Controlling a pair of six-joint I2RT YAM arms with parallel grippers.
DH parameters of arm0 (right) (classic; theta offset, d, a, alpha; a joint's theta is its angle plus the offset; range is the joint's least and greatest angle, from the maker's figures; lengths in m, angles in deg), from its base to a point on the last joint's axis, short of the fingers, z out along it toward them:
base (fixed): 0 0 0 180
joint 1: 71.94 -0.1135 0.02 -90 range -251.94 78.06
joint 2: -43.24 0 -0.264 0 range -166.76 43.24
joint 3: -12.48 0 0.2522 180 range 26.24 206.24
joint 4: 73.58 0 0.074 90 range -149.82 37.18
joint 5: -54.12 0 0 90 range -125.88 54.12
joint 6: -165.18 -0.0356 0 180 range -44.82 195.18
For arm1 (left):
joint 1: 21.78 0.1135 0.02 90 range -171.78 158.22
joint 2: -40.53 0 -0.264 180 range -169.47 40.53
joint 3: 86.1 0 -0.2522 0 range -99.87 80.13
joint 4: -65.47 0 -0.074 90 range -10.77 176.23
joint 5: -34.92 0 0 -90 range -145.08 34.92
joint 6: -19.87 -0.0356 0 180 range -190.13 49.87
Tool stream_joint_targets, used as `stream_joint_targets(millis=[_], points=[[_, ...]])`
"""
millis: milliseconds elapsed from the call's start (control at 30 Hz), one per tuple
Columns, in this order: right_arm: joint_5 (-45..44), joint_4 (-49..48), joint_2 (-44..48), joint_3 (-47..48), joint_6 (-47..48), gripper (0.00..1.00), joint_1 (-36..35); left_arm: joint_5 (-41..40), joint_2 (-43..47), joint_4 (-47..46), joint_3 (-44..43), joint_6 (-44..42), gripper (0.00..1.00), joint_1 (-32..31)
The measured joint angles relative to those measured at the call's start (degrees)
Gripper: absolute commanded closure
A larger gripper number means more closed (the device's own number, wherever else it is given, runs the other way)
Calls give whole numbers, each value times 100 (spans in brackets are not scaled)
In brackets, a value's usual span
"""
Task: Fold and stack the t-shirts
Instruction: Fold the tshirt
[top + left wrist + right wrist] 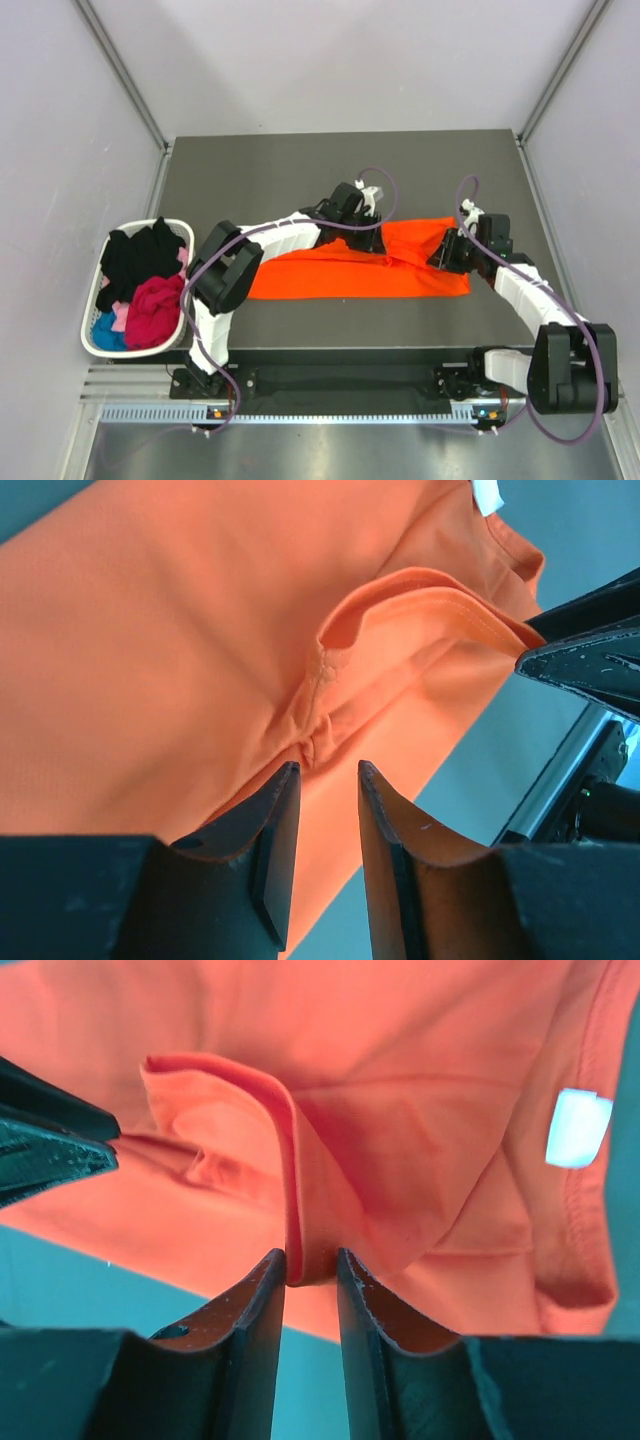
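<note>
One orange t-shirt (330,278) lies on the dark worktop (300,180). It stretches as a long band from left of centre across to the right. Its one small white label (578,1128) sits at the neck opening, towards the right end.

Two arms reach over it. The left arm (270,240) comes in over the middle of the shirt. The right arm (520,290) comes to the right end.

The right jaws are closed to a narrow slit on a raised fold of the orange cloth, which stands up between the two pads. The fold runs as a curved ridge towards the left jaws.

The left jaws stand slightly apart, with their tips at a small pucker in the cloth. I cannot tell whether they grip it or only touch it.

One white basket (90,325) stands at the left edge of the worktop, well apart from the orange shirt. It holds a heap of clothes in four colours: black (140,258) at the far side, magenta (155,310) at the near right, blue (108,335) at the near left and a little pink (120,318) between. How many garments make up the heap cannot be counted.
</note>
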Motion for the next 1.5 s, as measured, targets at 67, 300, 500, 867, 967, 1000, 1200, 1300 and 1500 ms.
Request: stream_joint_targets(millis=[67, 300, 500, 867, 967, 1000, 1200, 1300, 1500], points=[[37, 101, 105, -26, -7, 71, -2, 2, 79, -13, 74, -2, 65, -4], [33, 343, 310, -33, -166, 72, -2, -328, 131, 17, 105, 42, 64, -17], [-4, 455, 424, -315, -457, 73, -33, -1032, -55, 352, -612, 291, 63, -22], [-280, 688, 433, -415, -756, 73, -35, -940, -1097, 507, -1976, 501, 65, -72], [-409, 979, 498, -297, -807, 69, -35, -824, -1172, 686, -1840, 433, 66, -177], [-461, 1073, 533, -216, -837, 67, -35, -798, -1134, 695, -1694, 376, 66, -238], [-857, 1169, 623, 162, -1032, 66, -35, -809, -586, 778, -546, 197, 66, -575], [-1005, 1169, 498, 170, -1158, 66, -35, -922, -380, 828, -382, 136, 66, -621], [-1241, 1167, 129, 170, -1272, 65, -35, -1307, -162, 984, -385, 101, 64, -581]])
